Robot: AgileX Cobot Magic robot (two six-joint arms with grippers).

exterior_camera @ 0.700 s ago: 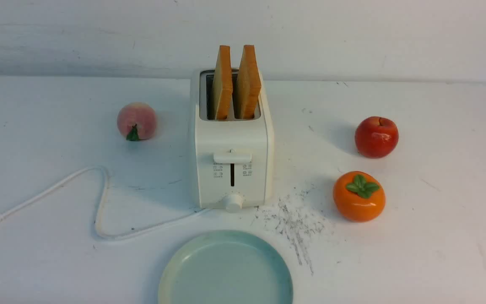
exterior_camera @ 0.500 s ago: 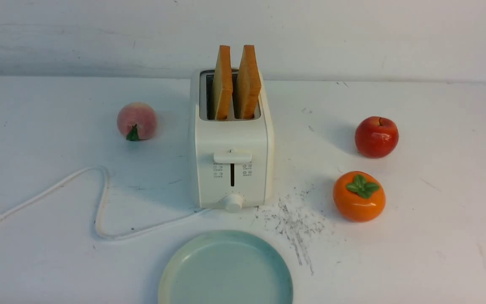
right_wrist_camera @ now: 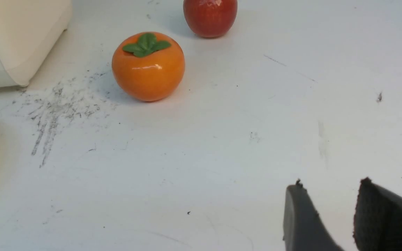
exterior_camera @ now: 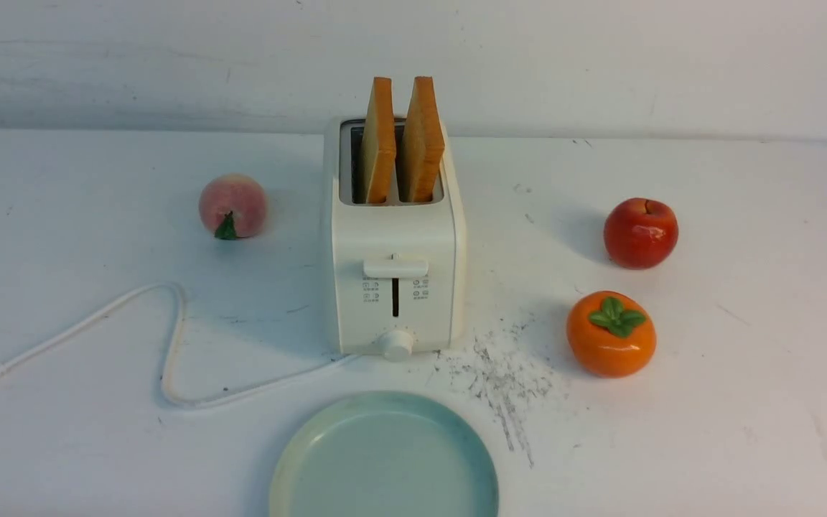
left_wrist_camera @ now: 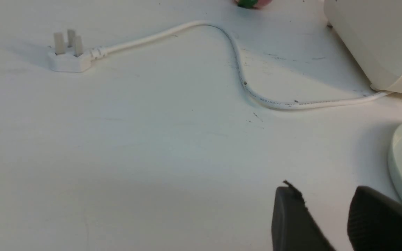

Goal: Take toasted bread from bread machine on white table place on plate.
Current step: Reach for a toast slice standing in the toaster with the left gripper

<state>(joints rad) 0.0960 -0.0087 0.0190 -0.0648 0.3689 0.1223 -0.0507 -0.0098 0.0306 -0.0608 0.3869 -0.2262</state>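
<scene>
Front view: toaster upright on the white table, lever at the top of its slot, knob below. Two slices of toasted bread, left slice and right slice, stand one in each slot, side by side, their upper parts well above the rim. Both lean slightly.

Plate, pale blue-green, lies on my side of the toaster, near it and apart from it; its near edge is cut off by the frame. No bread on it.

Peach to the left of the toaster; red apple and orange persimmon to the right, the persimmon nearer me. White cord curves out to the left, ending in a plug. Dark scratch marks between plate and persimmon.

My left gripper: fingers parted, a gap between them, holding nothing. My right gripper: likewise parted and unloaded. Both are over the table, outside the front view.
</scene>
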